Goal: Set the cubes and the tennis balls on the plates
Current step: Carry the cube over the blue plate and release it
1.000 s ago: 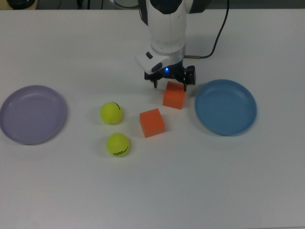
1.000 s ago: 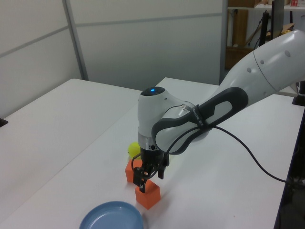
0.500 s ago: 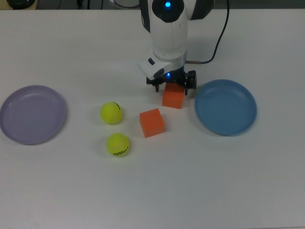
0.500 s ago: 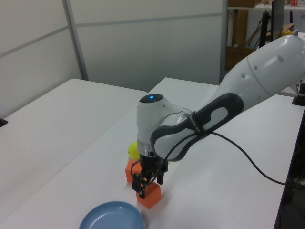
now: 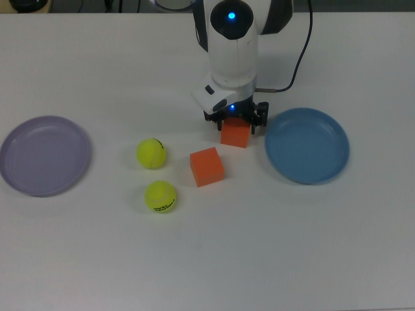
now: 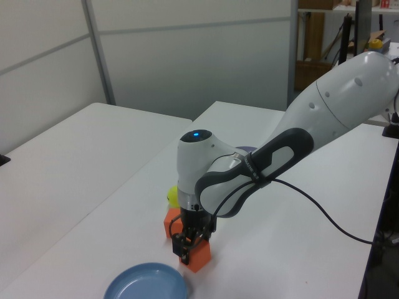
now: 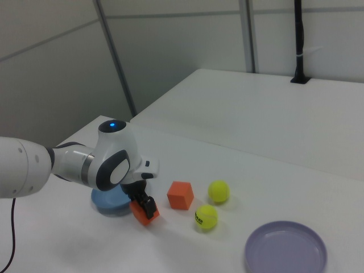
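- Top view: the tool (image 5: 236,121) is low over the tabletop (image 5: 272,246), its fingers spread on either side of 1 orange cube (image 5: 235,134), which rests on the tabletop. I cannot tell whether the fingers press the cube's sides.
- A second cube (image 5: 207,166) lies just below-left of the tool, near the first but apart from it.
- The blue plate (image 5: 307,145) sits just to the tool's right, nothing on it.
- 2 balls lie left of the tool: 1 ball (image 5: 151,153) beyond the second cube, another ball (image 5: 160,196) lower down.
- The lavender plate (image 5: 44,154) is far to the tool's left, well apart from everything else.
- Left view: the tool (image 6: 187,241) stands upright on the near cube (image 6: 198,256); the blue plate (image 6: 146,284) is just in front, a ball (image 6: 174,196) behind.
- Right view: the tool (image 7: 144,205) straddles the cube (image 7: 143,215) beside the blue plate (image 7: 111,205); the lavender plate (image 7: 286,249) is far to the right.
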